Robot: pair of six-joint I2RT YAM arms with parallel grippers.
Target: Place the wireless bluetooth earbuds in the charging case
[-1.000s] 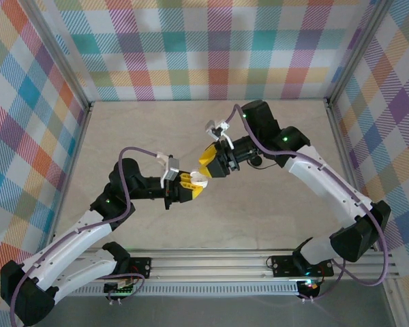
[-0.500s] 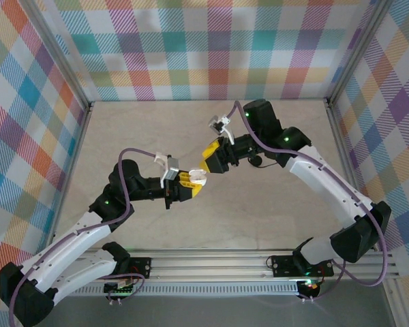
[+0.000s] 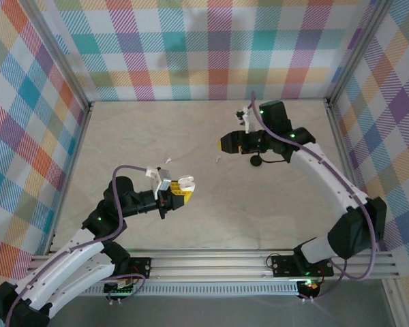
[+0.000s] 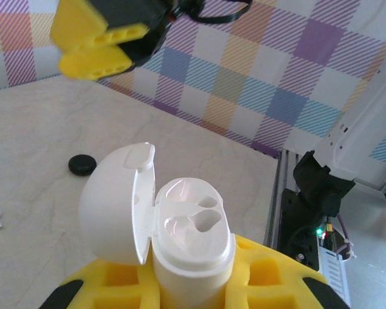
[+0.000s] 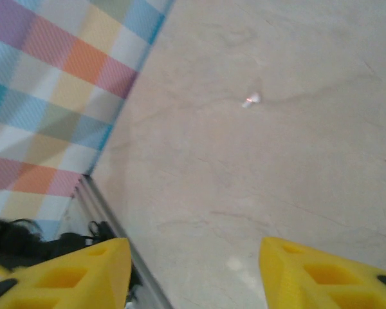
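- The left pincer (image 3: 176, 193) is clamped on a white plastic charging case (image 4: 193, 257); its yellow foam-like pads (image 4: 270, 283) press against the lower body of the case from both sides
- The case is held upright above the table, off its surface. Its domed hinged lid (image 4: 112, 206) is swung open to the left in the left wrist view
- The top face of the case has two moulded sockets (image 4: 202, 212), in which bare white plastic shows
- The right pincer (image 3: 225, 143) hangs over the far right part of the table, well apart from the left pincer and the case. Its jaws stand apart, and its two yellow fingers (image 5: 321, 273) have only bare tabletop between them
- A tiny white stemmed earbud (image 3: 218, 160) lies on the table between the two pincers, nearer the right one. In the left wrist view it is at the left edge, beyond the case
- A second tiny white earbud (image 3: 168, 159) lies on the table just beyond the left wrist
- A small black rounded object (image 3: 257, 161) rests on the table just beside the right arm and near the white earbud; whether it is a case cannot be told
- All of these lie on a beige marbled tabletop (image 3: 136, 136), which is enclosed on three sides by pastel plaid cloth walls (image 3: 218, 48) on an aluminium frame (image 3: 65, 75)
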